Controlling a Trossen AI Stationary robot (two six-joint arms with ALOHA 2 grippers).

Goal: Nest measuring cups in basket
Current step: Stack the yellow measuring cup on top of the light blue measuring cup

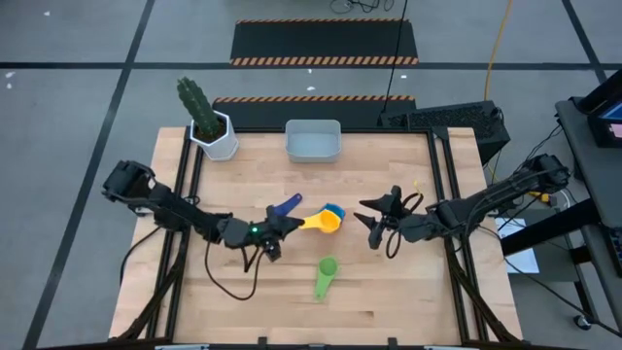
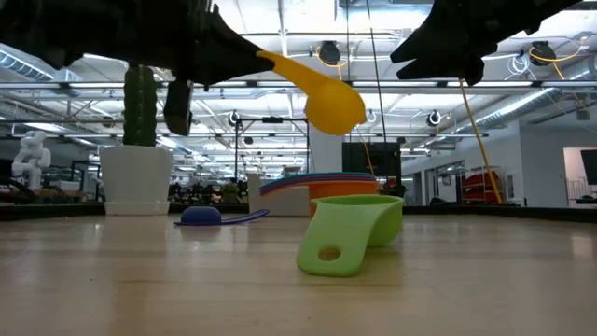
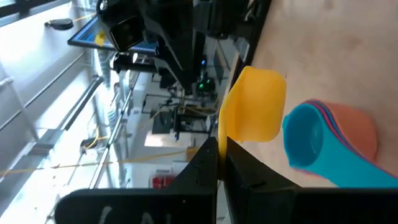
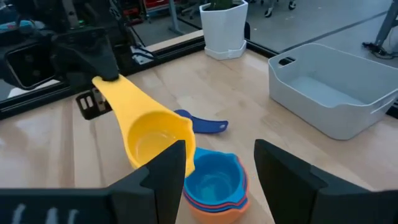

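Note:
My left gripper (image 1: 294, 223) hangs over the table's middle, shut on a yellow measuring cup (image 1: 327, 222). The cup's bowl (image 4: 152, 134) hovers beside a nested stack with a light blue cup on top (image 4: 214, 180), which stands on the table. My right gripper (image 1: 364, 216) is open just right of the stack, its fingers (image 4: 168, 168) empty. A dark blue cup (image 1: 287, 205) lies behind my left gripper. Toward the near edge a green cup (image 2: 350, 233) lies open side up, tipped onto its handle. The pale basket (image 1: 313, 141) stands at the far edge. My left gripper pinches the yellow cup's flat handle (image 3: 221, 146) near its free end between its two fingers. The fingers come level from the table's left and lie along the handle. The cup is lifted clear, its bowl (image 2: 331, 103) lower than the handle, just above the stack.
A white pot with a cactus (image 1: 209, 122) stands at the far left corner, left of the basket. Bare wood lies along the near edge around the green cup. Black rails run along the table's left and right sides.

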